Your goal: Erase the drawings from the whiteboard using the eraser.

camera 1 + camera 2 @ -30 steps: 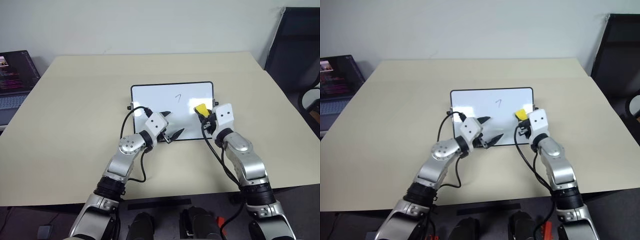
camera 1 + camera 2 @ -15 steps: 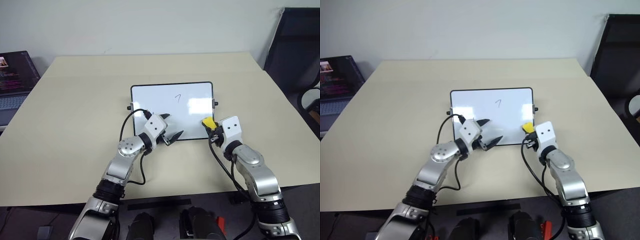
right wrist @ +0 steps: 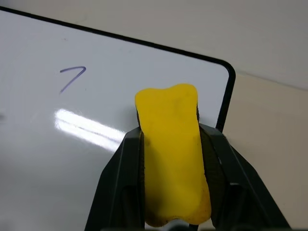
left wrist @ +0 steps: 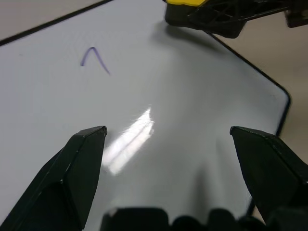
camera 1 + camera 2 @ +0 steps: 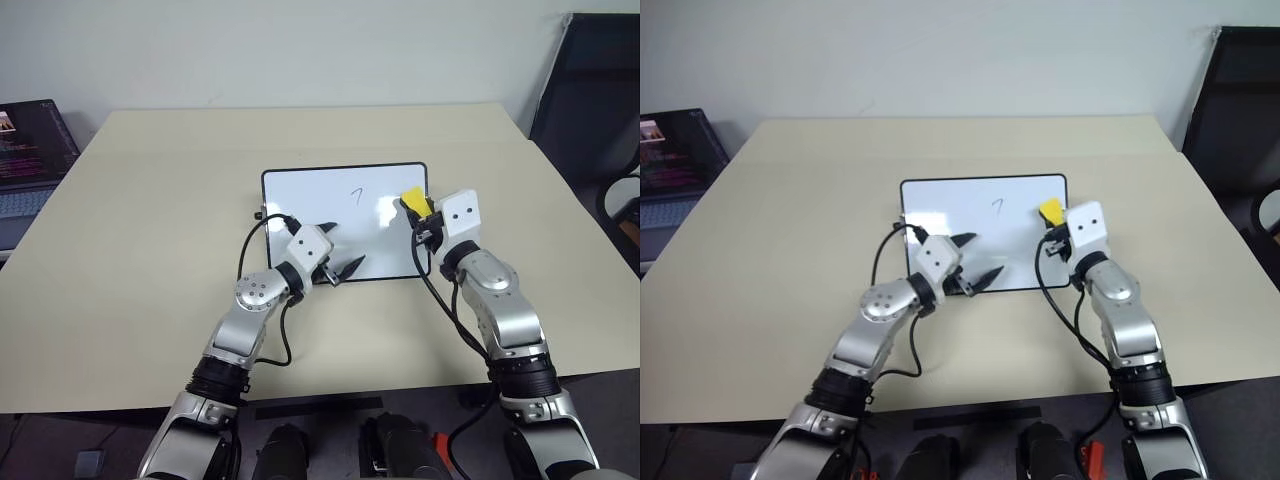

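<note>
Beige table (image 5: pixel 150 200) takes up most of the head view, with a pale wall behind it, a laptop (image 5: pixel 30 150) off on the robot's left edge and a dark chair (image 5: pixel 590 90) at the right. Sitting flat in the middle is the whiteboard (image 5: pixel 330 215), black frame, glossy. One of the drawings (image 5: pixel 356 194), a little 7-like scribble, is up near the far edge of the board, about centre.

From the head camera, the right gripper (image 5: pixel 418 212) is clamped on the eraser (image 5: pixel 412 200), yellow block poking out past the fingers, over the board's far right corner. That arm reaches forward from the lower right, forearm roughly level. The left gripper (image 5: pixel 338 268) has its fingers spread apart with nothing between them, hanging over the board's near edge, pointing forward and toward the right.

Left wrist view: both black fingers (image 4: pixel 72 168) stand wide apart over the shiny white surface, the scribble (image 4: pixel 94 60) is ahead of them, and the eraser in the other gripper sits beyond by the frame.

Right wrist view: eraser (image 3: pixel 171 149) squeezed tight between the two fingers, the board's rounded corner just beside it, scribble (image 3: pixel 72 78) off to one side, bare table past the frame.
</note>
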You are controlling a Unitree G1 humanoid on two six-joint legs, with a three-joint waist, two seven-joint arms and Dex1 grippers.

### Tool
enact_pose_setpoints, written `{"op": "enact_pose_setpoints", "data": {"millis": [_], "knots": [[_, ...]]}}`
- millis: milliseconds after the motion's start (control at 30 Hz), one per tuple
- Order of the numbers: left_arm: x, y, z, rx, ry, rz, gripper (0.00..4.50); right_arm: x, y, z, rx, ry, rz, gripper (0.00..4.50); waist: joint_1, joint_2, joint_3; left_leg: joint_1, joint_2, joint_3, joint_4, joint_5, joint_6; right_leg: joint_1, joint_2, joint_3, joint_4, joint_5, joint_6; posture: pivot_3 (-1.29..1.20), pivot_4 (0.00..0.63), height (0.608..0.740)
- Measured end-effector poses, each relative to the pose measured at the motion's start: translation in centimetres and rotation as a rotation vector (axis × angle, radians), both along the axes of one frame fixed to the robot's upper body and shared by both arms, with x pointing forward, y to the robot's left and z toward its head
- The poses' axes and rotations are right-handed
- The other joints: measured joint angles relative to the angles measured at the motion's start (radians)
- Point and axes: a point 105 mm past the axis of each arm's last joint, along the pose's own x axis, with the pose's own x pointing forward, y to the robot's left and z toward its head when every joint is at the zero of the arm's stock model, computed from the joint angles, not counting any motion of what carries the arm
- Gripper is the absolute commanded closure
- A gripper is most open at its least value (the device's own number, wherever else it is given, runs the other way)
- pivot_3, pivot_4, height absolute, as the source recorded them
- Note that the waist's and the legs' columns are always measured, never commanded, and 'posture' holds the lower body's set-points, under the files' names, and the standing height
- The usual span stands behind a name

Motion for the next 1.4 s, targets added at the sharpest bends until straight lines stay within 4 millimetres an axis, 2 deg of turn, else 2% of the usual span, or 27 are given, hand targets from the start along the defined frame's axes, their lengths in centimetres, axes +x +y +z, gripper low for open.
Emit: {"op": "enact_pose_setpoints", "data": {"millis": [167, 533, 733, 900, 1133, 1300, 1400], "knots": [[0.9, 1.6, 1.4, 0.007, -0.087, 0.106, 0.0, 0.7, 0.7, 1.0, 0.014, -0.04, 0.018, 3.31, -0.001, 0.0, 0.0, 0.001, 0.0, 0.0, 0.0, 0.0, 0.0, 0.0, 0.0, 0.0, 0.001, 0.0, 0.0, 0.0, 0.15, 0.74], [1.1, 1.8, 1.0, 0.036, -0.105, 0.129, 0.0, 1.3, 5.7, 2.2, 0.039, -0.074, 0.156, 3.31, 0.0, 0.0, 0.0, 0.0, 0.0, 0.0, 0.0, 0.0, 0.0, 0.0, 0.0, 0.0, 0.001, 0.0, 0.0, 0.0, 0.15, 0.74], [1.1, 1.9, 1.0, 0.037, -0.104, 0.129, 0.0, 1.9, 7.4, 1.7, -0.014, -0.053, 0.198, 3.31, 0.0, 0.0, 0.0, 0.0, 0.0, 0.0, 0.0, 0.0, 0.0, 0.0, 0.0, 0.0, 0.001, 0.0, 0.0, 0.0, 0.15, 0.74], [1.1, 2.0, 1.0, 0.042, -0.104, 0.131, 0.0, 3.0, 7.4, 0.7, -0.092, -0.013, 0.179, 3.31, 0.0, 0.0, 0.0, 0.0, 0.001, 0.0, 0.0, 0.0, 0.0, 0.0, 0.0, 0.0, 0.001, 0.0, 0.0, 0.0, 0.15, 0.74], [1.2, 2.0, 1.0, 0.042, -0.103, 0.131, 0.0, 3.3, 7.5, 0.7, -0.131, -0.013, 0.17, 3.31, 0.0, 0.0, 0.0, 0.001, 0.0, 0.0, 0.001, 0.0, 0.0, 0.0, 0.0, 0.0, 0.003, 0.0, 0.0, 0.0, 0.15, 0.74], [1.3, 2.0, 1.0, 0.041, -0.102, 0.131, 0.0, 3.1, 7.4, 0.6, -0.148, -0.007, 0.167, 3.31, 0.0, 0.0, 0.0, 0.002, 0.001, 0.0, 0.001, 0.0, 0.0, 0.0, 0.0, 0.0, 0.004, 0.0, 0.0, 0.0, 0.15, 0.74], [1.4, 2.2, 1.0, 0.042, -0.098, 0.135, 0.0, 2.0, 6.8, -0.5, -0.154, 0.014, 0.169, 3.31, 0.001, 0.0, 0.0, 0.001, 0.0, 0.0, 0.001, 0.0, 0.0, 0.0, 0.0, 0.0, 0.003, 0.0, 0.0, 0.0, 0.15, 0.74]]}}
